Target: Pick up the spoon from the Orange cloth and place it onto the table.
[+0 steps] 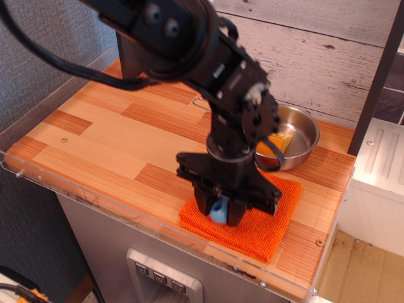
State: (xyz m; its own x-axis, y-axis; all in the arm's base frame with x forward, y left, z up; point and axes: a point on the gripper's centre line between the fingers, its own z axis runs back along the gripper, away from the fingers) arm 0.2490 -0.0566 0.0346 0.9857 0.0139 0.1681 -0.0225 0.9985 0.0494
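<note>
The arm [183, 44] is showing glossy black housings, round joints, small screws, a looping black cable, and a wide black end effector [218, 211].

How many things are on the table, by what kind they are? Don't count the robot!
Spoon, blue handle showing between the gripper fingers: 1
Orange cloth: 1
Steel pan: 1
Yellow-orange block inside the pan: 1
Total: 4 things on the table
</note>
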